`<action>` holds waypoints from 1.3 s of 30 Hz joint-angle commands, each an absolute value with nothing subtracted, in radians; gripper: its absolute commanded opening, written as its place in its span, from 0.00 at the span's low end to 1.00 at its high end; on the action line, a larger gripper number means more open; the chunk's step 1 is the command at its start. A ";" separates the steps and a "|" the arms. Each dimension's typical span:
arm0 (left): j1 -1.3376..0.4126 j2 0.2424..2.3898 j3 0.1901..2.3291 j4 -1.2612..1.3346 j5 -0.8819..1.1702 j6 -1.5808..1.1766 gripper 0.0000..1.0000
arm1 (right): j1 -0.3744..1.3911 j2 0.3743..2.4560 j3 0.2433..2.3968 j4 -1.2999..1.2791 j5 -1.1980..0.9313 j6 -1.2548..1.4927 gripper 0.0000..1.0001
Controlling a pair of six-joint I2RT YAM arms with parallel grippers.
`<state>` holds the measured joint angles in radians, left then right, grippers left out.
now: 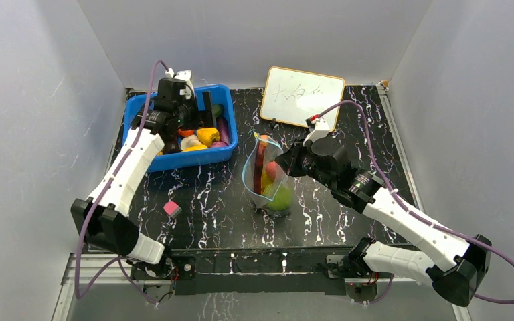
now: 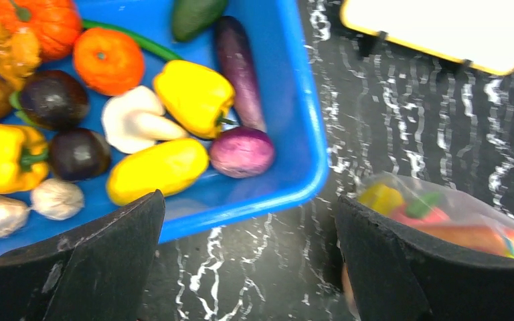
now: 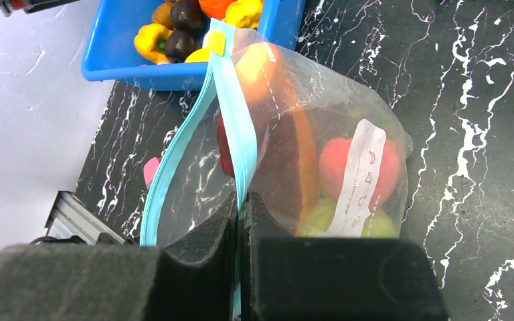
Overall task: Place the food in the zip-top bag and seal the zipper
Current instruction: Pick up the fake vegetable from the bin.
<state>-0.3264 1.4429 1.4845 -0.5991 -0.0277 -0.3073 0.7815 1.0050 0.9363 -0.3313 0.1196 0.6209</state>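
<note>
The clear zip-top bag (image 1: 268, 175) stands upright at mid table with its mouth open. It holds a green round fruit (image 3: 318, 219), a red peach (image 3: 333, 167) and a long orange slice (image 3: 304, 157). My right gripper (image 3: 241, 206) is shut on one side of the blue-teal zipper (image 3: 231, 114); the other side (image 3: 171, 164) bows away to the left. In the top view the right gripper (image 1: 284, 162) is at the bag's right side. My left gripper (image 1: 201, 117) hovers over the bin, open and empty (image 2: 251, 267). The bag also shows in the left wrist view (image 2: 458, 204).
A blue bin (image 1: 131, 107) at back left holds several toy fruits and vegetables, including a yellow pepper (image 2: 193, 95) and a purple eggplant (image 2: 237, 60). A whiteboard (image 1: 302, 95) stands at the back. A small pink cube (image 1: 172, 208) lies front left of the bag.
</note>
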 commanded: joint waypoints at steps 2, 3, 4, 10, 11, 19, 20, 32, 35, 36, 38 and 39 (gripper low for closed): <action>-0.256 1.529 1.526 -0.581 -0.146 -0.207 0.94 | 0.781 0.960 0.950 -0.262 0.119 0.611 0.00; -0.239 1.551 1.524 -0.568 -0.162 -0.196 0.92 | 0.781 0.964 0.951 -0.256 0.112 0.614 0.00; -0.225 1.573 1.521 -0.555 -0.177 -0.189 0.92 | 0.782 0.968 0.955 -0.253 0.101 0.618 0.00; -0.132 1.675 1.543 -0.473 -0.169 -0.167 0.81 | 0.781 0.973 0.973 -0.268 0.101 0.614 0.00; -0.117 1.690 1.548 -0.459 -0.173 -0.161 0.79 | 0.781 0.973 0.974 -0.269 0.106 0.615 0.00; -0.018 1.818 1.613 -0.364 -0.179 -0.132 0.63 | 0.782 0.985 1.000 -0.305 0.127 0.608 0.00; -0.008 1.830 1.620 -0.351 -0.185 -0.137 0.61 | 0.781 0.985 1.002 -0.310 0.131 0.607 0.00; 0.064 1.908 1.622 -0.244 -0.185 -0.110 0.54 | 0.781 0.994 1.011 -0.314 0.163 0.613 0.00; 0.065 1.929 1.624 -0.237 -0.165 -0.120 0.52 | 0.782 1.002 1.012 -0.309 0.166 0.611 0.00; 0.065 1.937 1.626 -0.239 -0.164 -0.123 0.52 | 0.782 1.004 1.013 -0.307 0.162 0.612 0.00; 0.065 1.949 1.629 -0.237 -0.172 -0.128 0.51 | 0.782 1.013 1.013 -0.302 0.156 0.611 0.00; 0.067 1.952 1.629 -0.233 -0.174 -0.129 0.50 | 0.781 1.015 1.013 -0.299 0.153 0.611 0.00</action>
